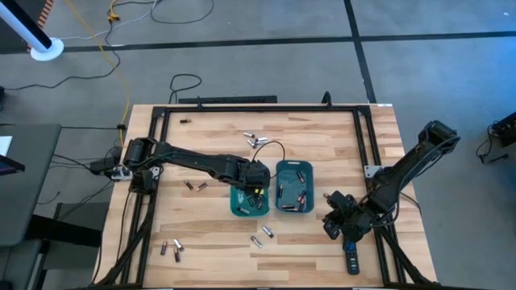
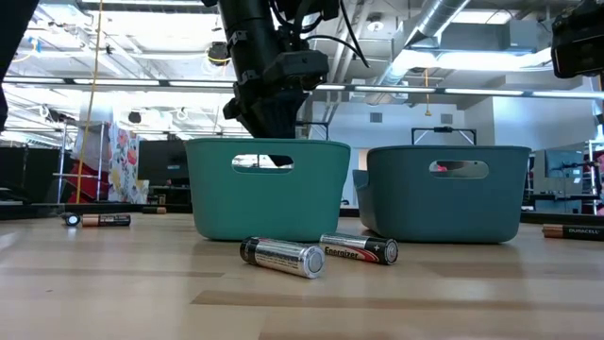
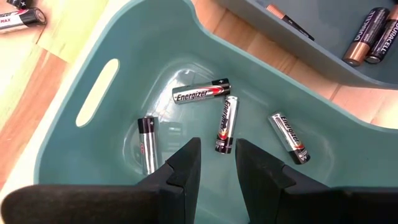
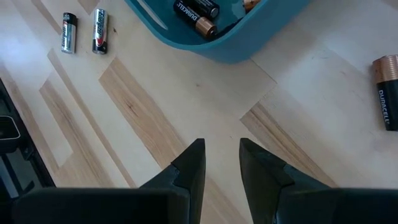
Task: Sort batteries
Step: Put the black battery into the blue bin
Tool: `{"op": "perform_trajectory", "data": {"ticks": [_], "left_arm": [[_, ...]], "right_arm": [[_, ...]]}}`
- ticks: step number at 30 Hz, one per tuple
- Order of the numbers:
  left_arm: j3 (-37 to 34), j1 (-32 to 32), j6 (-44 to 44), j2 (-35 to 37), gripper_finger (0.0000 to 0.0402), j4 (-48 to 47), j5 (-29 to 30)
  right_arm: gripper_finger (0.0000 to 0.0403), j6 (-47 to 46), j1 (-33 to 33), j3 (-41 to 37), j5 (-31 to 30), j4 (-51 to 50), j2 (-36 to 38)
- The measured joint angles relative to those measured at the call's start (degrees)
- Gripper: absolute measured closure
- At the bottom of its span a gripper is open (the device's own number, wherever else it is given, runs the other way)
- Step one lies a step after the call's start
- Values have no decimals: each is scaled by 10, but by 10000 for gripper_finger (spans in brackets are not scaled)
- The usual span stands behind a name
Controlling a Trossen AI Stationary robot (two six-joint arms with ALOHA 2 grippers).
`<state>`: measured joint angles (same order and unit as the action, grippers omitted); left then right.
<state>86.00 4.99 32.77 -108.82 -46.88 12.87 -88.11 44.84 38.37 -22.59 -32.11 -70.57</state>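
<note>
So, my left gripper point(image 3: 216, 155) is hanging over the left teal bin point(image 1: 239, 208), jaws narrow with just a slim gap and nothing between them. Straight past the tips I can see four silver-and-black batteries point(image 3: 227, 123) lying on the bin floor, so this looks like the moment right after a drop, or a hover before I pull out. I can't say which.

How I'd do this bit well: lift straight up and clear the bin rim before swinging sideways, since the low view has my wrist sitting right behind that bin's wall. Clipping it would shove the bin across the desk point(image 1: 210, 242).

Next pick is probably one of the loose cells. There's a pair near the front edge of the desk point(image 1: 262, 236), another cluster at the front left point(image 1: 171, 248), a few beside my arm and some behind the bins. The right teal bin point(image 1: 294, 187) holds the dark copper-ended ones, so I need to check the colour before choosing a bin.

My right gripper point(image 4: 222, 155) is parked low over bare wood on the right side of the desk, jaws narrow and empty, with a dark copper-tipped cell point(image 4: 387, 90) close by and the remote control point(image 1: 351, 259) just beside it.
</note>
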Motion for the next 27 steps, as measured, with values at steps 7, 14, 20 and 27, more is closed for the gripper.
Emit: {"op": "perform_trajectory", "data": {"ticks": [7, 14, 20, 27], "left_arm": [[0, 0, -52, 0, 305, -2, 0], [10, -5, -67, 0, 305, -21, -34], [24, -35, -108, 52, 305, -28, -38], [24, -134, -183, 147, 305, -82, -36]], "right_arm": [[287, 0, 0, 0, 0, 13, 0], [287, -3, 0, 0, 0, 14, 0], [287, -17, 0, 0, 0, 14, 0], [287, -38, 0, 0, 0, 13, 0]]}}
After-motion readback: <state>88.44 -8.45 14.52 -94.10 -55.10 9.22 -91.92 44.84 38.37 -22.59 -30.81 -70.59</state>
